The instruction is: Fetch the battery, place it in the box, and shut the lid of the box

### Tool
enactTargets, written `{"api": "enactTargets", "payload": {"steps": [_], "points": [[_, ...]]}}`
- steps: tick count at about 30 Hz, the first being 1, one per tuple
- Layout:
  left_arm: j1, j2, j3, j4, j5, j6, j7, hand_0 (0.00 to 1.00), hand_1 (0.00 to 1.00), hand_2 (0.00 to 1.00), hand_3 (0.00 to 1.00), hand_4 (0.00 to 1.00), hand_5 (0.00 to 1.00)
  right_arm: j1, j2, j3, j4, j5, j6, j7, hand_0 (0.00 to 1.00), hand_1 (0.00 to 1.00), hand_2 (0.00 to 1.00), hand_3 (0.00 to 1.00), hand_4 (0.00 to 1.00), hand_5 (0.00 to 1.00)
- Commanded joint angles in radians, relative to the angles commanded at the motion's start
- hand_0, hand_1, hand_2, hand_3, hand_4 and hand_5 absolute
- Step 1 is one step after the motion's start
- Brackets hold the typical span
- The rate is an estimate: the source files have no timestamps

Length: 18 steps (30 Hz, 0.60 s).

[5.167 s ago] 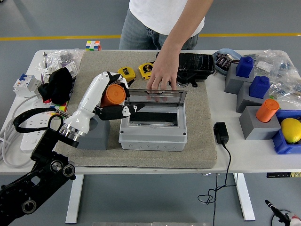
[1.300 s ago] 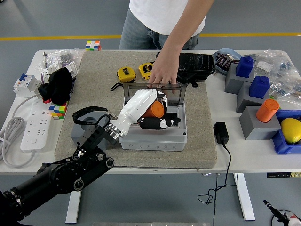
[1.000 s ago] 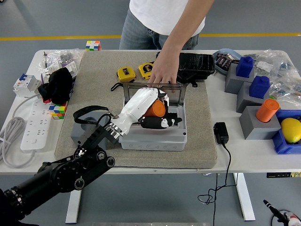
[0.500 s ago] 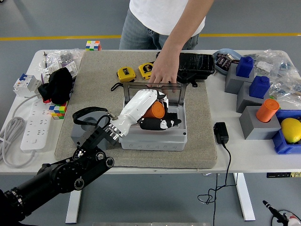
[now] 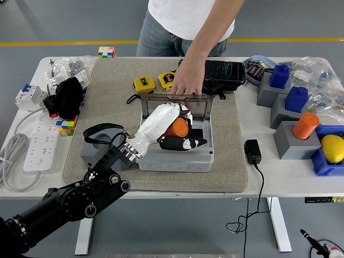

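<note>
Orange and cylindrical, the battery sits in the curled fingers of the robot's left hand, which grips it over the open grey box on the felt mat. Just beyond the fingertips, a person's hand holds the clear lid upright at the box's far edge. Yellow tape measures lie farther back.

battery: orange cyl, over box interior | box: grey, on mat | lid: clear, upright
</note>
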Motion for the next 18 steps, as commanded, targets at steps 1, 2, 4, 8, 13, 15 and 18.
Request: {"api": "enactTargets", "payload": {"steps": [1,2,4,8,13,15,18], "points": [[0.0,0.0,-0.001,0.002,-0.001,0.001,-0.002,0.683,0.572,0.375,0.374,0.943,0.51,0.0,0.0,0.001,0.0,0.0,0.0,0.0,0.943,0.917,0.84,0.822,0.998,0.998],[-0.001,-0.001,-0.002,0.004,-0.002,0.002,-0.004,0.683,0.572,0.375,0.374,0.943,0.51,0.001,0.0,0.002,0.0,-0.001,0.0,0.0,0.943,0.917,0.84,0.822,0.998,0.998],[-0.003,-0.001,-0.003,0.005,0.0,0.004,-0.005,0.961,0.712,0.584,0.535,0.983,0.539,0.002,-0.001,0.004,0.0,-0.002,0.0,0.0,0.943,0.917,0.84,0.822,0.998,0.998],[-0.005,-0.001,-0.007,0.001,0.015,-0.013,0.004,0.961,0.712,0.584,0.535,0.983,0.539,0.004,-0.002,0.011,0.0,-0.007,0.001,-0.001,0.943,0.917,0.84,0.822,0.998,0.998],[-0.003,0.001,-0.013,0.0,0.035,-0.028,0.007,0.998,0.797,0.659,0.616,0.998,0.573,0.006,-0.001,0.004,0.0,0.002,0.001,-0.001,0.943,0.917,0.84,0.821,0.998,0.998],[-0.002,0.003,-0.014,-0.004,0.048,-0.024,0.005,0.998,0.797,0.659,0.616,0.998,0.573,0.006,-0.001,0.006,0.0,0.0,0.001,-0.001,0.943,0.917,0.84,0.821,0.998,0.998],[-0.001,0.004,-0.013,-0.016,0.06,-0.021,0.007,0.998,0.989,0.876,0.822,0.998,0.769,0.006,0.0,0.008,0.0,-0.002,0.001,-0.001,0.942,0.917,0.84,0.822,0.998,0.998]]}}
